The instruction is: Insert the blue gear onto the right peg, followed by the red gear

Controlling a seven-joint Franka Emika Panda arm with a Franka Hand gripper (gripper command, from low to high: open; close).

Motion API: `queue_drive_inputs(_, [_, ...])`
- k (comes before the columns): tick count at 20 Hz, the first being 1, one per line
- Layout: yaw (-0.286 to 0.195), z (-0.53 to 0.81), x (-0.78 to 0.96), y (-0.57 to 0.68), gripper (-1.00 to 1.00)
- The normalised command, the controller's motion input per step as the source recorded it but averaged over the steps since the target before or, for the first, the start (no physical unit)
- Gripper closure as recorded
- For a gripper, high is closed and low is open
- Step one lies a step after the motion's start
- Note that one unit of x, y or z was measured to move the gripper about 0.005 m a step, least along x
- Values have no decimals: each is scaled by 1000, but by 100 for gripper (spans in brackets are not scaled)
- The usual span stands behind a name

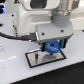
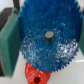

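Observation:
The blue gear (image 1: pixel 51 48) hangs at the fingertips of my gripper (image 1: pixel 53 46), just over the black-framed grey plate (image 1: pixel 42 59). In the wrist view the blue gear (image 2: pixel 47 42) fills most of the picture, with green finger pads (image 2: pixel 9 45) pressed against its two sides. A dark round spot (image 2: pixel 49 35) shows in the gear's hub hole; it looks like the top of the right peg. In the exterior view a dark peg is visible just below the gear. Part of the red gear (image 2: pixel 36 76) peeks out from under the blue gear's toothed rim.
The plate lies on a white table (image 1: pixel 15 70). The arm's white body (image 1: pixel 37 17) and a black cable (image 1: pixel 15 37) hang above the exterior view's left. A black block (image 2: pixel 6 17) sits beside one finger.

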Motion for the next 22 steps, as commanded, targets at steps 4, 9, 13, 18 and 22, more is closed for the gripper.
queue_drive_inputs(4, [0, 64, 157, -85, 100])
queue_drive_inputs(9, [0, 81, 146, -39, 100])
queue_drive_inputs(13, [0, 341, 332, -22, 100])
queue_drive_inputs(18, [0, 384, 244, -67, 100])
queue_drive_inputs(22, [0, -58, 181, -20, 100])
